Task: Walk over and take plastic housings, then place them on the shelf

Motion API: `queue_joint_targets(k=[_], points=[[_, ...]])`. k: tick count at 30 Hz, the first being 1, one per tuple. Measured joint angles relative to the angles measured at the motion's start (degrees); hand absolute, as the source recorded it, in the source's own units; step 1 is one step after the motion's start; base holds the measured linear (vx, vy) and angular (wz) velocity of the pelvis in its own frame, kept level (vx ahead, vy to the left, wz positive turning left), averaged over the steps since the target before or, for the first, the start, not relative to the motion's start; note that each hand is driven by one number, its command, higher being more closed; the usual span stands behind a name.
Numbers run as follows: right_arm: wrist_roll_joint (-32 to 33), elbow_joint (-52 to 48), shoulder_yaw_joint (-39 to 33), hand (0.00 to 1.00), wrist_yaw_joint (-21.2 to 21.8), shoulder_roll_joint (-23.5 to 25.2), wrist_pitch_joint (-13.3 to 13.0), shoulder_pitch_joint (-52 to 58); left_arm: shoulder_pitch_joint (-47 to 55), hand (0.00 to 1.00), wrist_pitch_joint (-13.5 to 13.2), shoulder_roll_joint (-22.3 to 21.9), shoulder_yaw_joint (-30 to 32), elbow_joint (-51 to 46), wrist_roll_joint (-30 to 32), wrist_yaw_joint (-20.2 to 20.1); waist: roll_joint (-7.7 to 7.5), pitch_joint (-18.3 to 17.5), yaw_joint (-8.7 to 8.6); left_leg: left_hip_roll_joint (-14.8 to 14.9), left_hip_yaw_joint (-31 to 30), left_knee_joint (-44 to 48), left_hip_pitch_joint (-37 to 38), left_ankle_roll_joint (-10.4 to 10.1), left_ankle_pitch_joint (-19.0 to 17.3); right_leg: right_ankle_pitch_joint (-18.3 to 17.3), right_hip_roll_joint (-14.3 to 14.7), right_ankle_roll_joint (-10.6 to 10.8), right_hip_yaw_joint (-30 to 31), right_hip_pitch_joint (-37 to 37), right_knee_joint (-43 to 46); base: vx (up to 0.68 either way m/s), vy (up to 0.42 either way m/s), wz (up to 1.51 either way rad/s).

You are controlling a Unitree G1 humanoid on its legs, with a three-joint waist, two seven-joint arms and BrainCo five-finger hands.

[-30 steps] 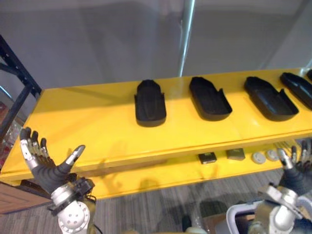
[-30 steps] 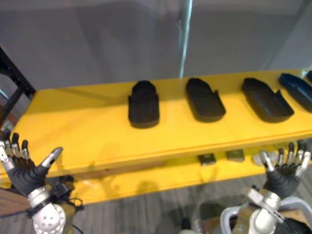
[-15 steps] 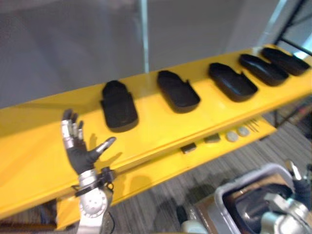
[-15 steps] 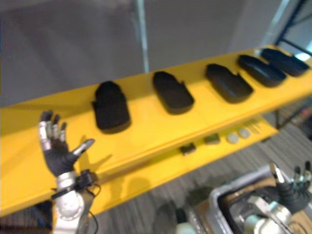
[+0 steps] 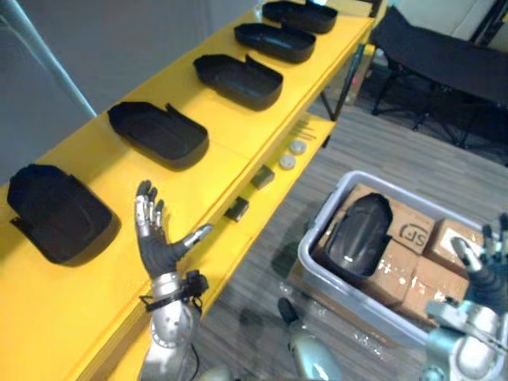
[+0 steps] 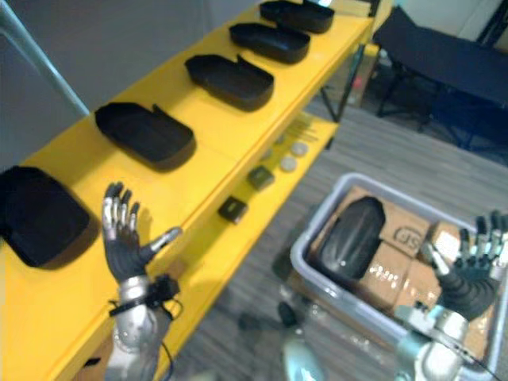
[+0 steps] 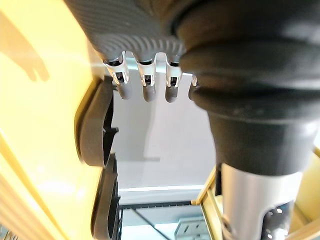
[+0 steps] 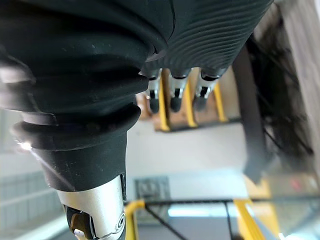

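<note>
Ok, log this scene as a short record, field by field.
shelf: yellow, two levels
housings on shelf: five black, in a row on the top level
bin: grey, on floor beside shelf
housing in bin: one black, on cardboard boxes
left hand: open, raised at the shelf's edge
right hand: open, near the bin

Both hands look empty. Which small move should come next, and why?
Probably reach the right hand toward the black housing in the grey bin. Both it and the left hand are open and empty, and that housing lies nearest the right hand.
</note>
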Motion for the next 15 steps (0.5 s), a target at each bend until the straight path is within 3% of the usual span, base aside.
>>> queue_joint_targets(k=[4,6,7,8,9,10,11,12,13,15], points=[[-0.3,2.6,4.5,0.0,-1.6,0.3,2.4,-1.2,-6.5,0.0,-1.7,0.0,-7.6,-2.6,0.6,-5.6,-0.34,2.1,1.88,0.1,-1.5,8.9,-3.1,-0.3,-4.6,-1.0,0.7,0.7,-1.4,-2.6,7.4,-0.14,0.035,0.18],[-0.3,2.4,4.8,0.0,-3.2,2.2,1.5,1.0,-6.9,0.0,-2.5,0.0,-10.5,-3.0,0.2,-8.9,-0.23,2.1,2.32,1.8,0.1,14.3,-3.8,0.1,-7.5,-0.2,2.4,1.1,-1.5,-2.4,8.8,-0.18,0.089,-0.51],[-0.3,2.1,4.6,0.0,-3.2,2.8,0.8,2.4,-6.5,0.0,-2.4,0.1,-11.4,-3.1,-0.1,-10.5,-0.54,2.4,2.65,3.1,2.5,17.2,-3.6,0.5,-9.0,2.4,3.4,0.4,-3.6,-2.3,8.6,-0.28,0.093,-1.03],[-0.4,1.4,4.5,0.0,-2.6,2.9,0.5,2.4,-5.9,0.0,-2.1,0.4,-11.4,-3.1,-0.1,-11.1,-0.27,3.0,3.24,5.4,5.2,17.5,-3.5,0.9,-9.0,8.2,3.2,-1.5,-8.7,-0.7,3.9,-0.32,0.038,-1.04],[-0.5,0.8,4.4,0.0,-2.4,3.1,0.4,2.7,-6.1,0.0,-2.0,1.0,-11.1,-3.0,-0.1,-11.6,-0.68,3.6,3.08,5.9,6.8,17.2,-3.1,1.0,-8.9,6.9,2.4,-2.6,-13.1,-0.9,6.0,-0.39,0.033,-1.06],[-0.9,0.2,4.5,0.0,-1.8,2.6,0.5,2.0,-5.8,0.0,-1.9,1.4,-10.8,-2.9,-0.3,-12.4,-1.74,4.3,3.66,6.4,9.9,16.3,-1.6,1.6,-7.8,-1.4,0.2,-6.4,-19.3,-2.0,16.9,-0.32,0.021,-0.74],[-1.9,-0.2,4.4,0.0,-1.8,2.2,0.6,1.7,-5.6,0.0,-1.6,1.4,-10.8,-2.9,-0.4,-12.9,-1.58,4.1,3.83,7.2,10.7,16.3,-1.6,1.7,-7.4,-4.9,-1.0,-7.3,-21.5,-2.5,22.3,-0.29,0.054,-0.92],[-3.6,-0.7,4.6,0.0,-1.8,1.0,0.7,1.0,-5.5,0.0,-0.7,1.5,-10.8,-3.0,-0.3,-14.0,-0.86,4.0,4.49,8.8,11.8,16.2,-1.4,1.3,-6.7,-10.4,-3.7,-7.7,-24.3,-2.4,31.9,-0.25,0.047,-0.75],[-4.8,-0.7,4.7,0.0,-2.1,0.4,1.4,-0.1,-4.6,0.0,-0.2,1.9,-10.7,-3.0,-0.4,-15.0,-0.86,3.5,4.72,10.0,12.5,15.2,-1.8,0.8,-5.4,-13.2,-6.8,-7.8,-24.9,-1.6,37.7,-0.21,0.034,-0.68],[-6.9,0.3,4.8,0.0,-3.3,0.3,3.0,-1.7,-2.5,0.0,1.4,2.3,-8.6,-1.9,-2.5,-17.1,-2.07,2.8,4.78,10.9,14.0,11.7,-1.8,-0.3,-2.5,-15.5,-11.3,-7.3,-24.8,1.8,39.3,-0.13,-0.065,-0.58]])
